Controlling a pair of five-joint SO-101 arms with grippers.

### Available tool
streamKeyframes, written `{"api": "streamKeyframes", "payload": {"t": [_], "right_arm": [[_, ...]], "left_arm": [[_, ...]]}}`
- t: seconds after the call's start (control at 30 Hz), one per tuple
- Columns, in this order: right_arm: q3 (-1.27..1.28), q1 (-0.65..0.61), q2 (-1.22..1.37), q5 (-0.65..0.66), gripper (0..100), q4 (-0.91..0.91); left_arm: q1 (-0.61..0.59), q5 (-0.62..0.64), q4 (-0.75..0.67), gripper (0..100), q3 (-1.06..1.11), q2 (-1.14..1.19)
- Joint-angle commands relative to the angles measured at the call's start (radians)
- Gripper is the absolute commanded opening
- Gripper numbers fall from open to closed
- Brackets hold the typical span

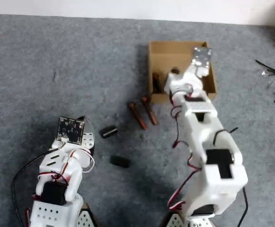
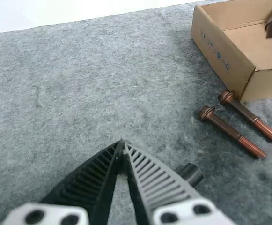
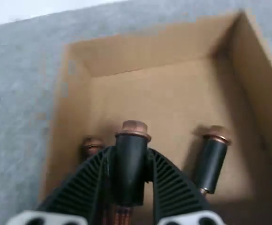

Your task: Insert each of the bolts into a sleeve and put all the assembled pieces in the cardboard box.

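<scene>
Cardboard box [image 1: 165, 56] at the far side of the grey carpet [image 1: 57, 61]: right arm [image 1: 208, 142] stretched forward over its near wall, right gripper [image 3: 130, 154] inside the box and clamped on 1 sleeved bolt [image 3: 131, 140], held lengthwise between the fingers with its head outward, and 2 more sleeved bolts lie on the box floor, one on each side of it. Left arm [image 1: 64, 165] folded back near its base, left gripper [image 2: 122, 145] low over the carpet, fingertips pressed together on nothing. Loose on the carpet between the arms: 2 copper bolts [image 2: 234, 133] side by side just before the box, 1 black sleeve [image 1: 109, 131] near the left gripper, 1 further sleeve [image 1: 120, 161] nearer the bases.
</scene>
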Motion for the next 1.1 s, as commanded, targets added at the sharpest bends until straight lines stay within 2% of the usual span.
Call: {"api": "streamKeyframes", "payload": {"t": [0.0,0.4,0.53,0.77,0.93,1.07], "right_arm": [[-0.088,0.059,0.025,-0.038,0.5,-0.039],[-0.088,0.048,0.038,-0.034,0.8,-0.042],[-0.088,0.035,0.038,0.014,1.2,-0.041],[-0.084,-0.025,0.035,0.117,19.3,-0.038],[-0.030,-0.024,-0.019,0.110,20.4,-0.036],[0.099,-0.035,-0.176,0.115,20.4,-0.036]], "left_arm": [[-0.001,-0.006,-0.002,1,0.019,-0.007],[-0.001,-0.006,-0.002,1,0.019,-0.007],[-0.001,-0.006,-0.002,1,0.019,-0.007],[-0.001,-0.006,-0.002,1,0.019,-0.007],[-0.001,-0.006,-0.002,1,0.019,-0.007],[-0.001,-0.006,-0.002,1,0.019,-0.007]]}}
